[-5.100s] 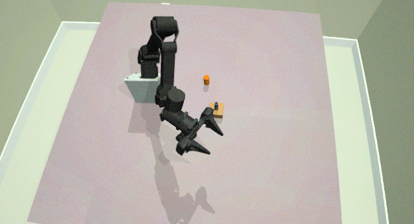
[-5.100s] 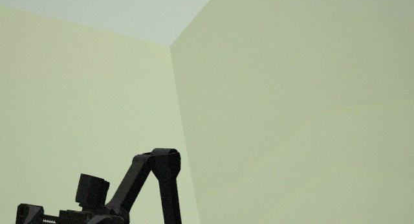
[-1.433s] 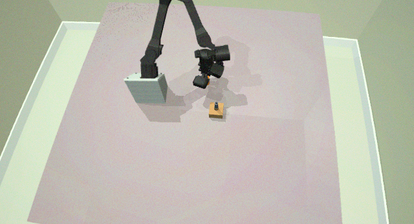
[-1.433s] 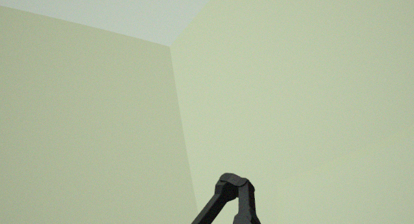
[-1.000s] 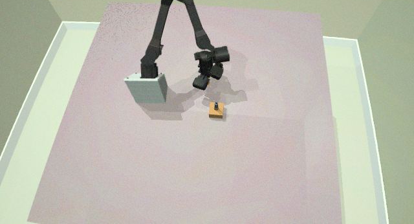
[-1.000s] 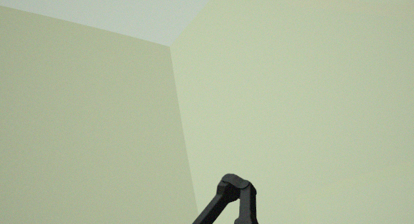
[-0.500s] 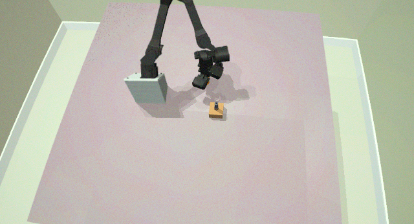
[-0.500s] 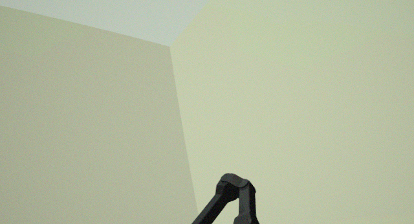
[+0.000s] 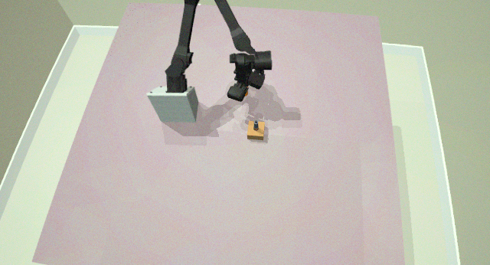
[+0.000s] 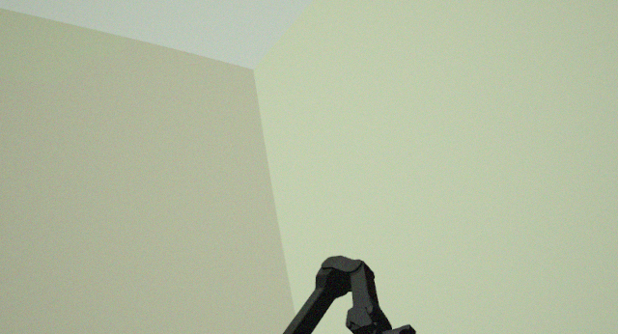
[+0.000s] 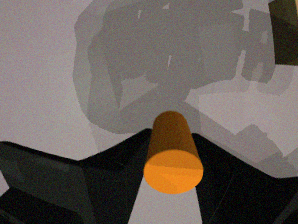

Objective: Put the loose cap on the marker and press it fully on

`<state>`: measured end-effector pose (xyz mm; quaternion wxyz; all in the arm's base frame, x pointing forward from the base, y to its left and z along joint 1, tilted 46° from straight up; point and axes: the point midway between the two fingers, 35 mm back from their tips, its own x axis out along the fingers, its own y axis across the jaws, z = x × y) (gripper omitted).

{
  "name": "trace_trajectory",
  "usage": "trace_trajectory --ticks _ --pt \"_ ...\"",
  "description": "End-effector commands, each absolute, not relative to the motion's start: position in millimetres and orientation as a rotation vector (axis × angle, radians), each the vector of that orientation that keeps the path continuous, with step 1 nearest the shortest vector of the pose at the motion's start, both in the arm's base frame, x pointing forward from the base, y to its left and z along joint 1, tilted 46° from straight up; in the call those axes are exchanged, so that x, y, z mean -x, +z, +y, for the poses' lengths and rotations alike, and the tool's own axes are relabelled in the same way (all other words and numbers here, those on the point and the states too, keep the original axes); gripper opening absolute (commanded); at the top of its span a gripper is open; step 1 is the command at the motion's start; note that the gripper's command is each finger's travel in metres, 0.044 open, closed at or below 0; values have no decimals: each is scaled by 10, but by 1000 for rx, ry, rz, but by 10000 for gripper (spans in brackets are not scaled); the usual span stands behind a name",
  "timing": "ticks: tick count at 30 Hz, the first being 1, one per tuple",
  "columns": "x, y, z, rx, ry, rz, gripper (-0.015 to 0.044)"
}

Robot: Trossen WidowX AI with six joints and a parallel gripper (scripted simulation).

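The orange cap [image 9: 246, 93] [image 11: 173, 172] is between the two black fingers, its round end facing the wrist camera. My gripper [image 9: 246, 87] [image 11: 170, 137] is shut on the cap, with one finger on each side of it. The views do not clearly show whether the cap touches the table. The orange holder block [image 9: 251, 132] lies lower in the top view than the gripper; a dark part of the block [image 11: 285, 45] shows at the wrist view's upper right edge. The dark marker [image 9: 256, 125] stands upright in the block, its tip bare.
The arm's pale grey base block [image 9: 176, 107] stands left of the gripper in the top view. The pinkish table top [image 9: 230, 204] carries the arm's shadows around the gripper. The exterior view shows only the upper arm [image 10: 340, 271] and the walls.
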<state>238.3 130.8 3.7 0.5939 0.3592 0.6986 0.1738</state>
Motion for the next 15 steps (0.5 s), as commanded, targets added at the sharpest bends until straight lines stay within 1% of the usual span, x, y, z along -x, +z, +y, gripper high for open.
trace_trajectory --ticks 1,8,15 --pt "-2392 125 1244 -837 411 1617 0" --pt "-2387 200 1170 -838 412 1617 0" --pt "-2523 128 1009 -834 395 1612 0"
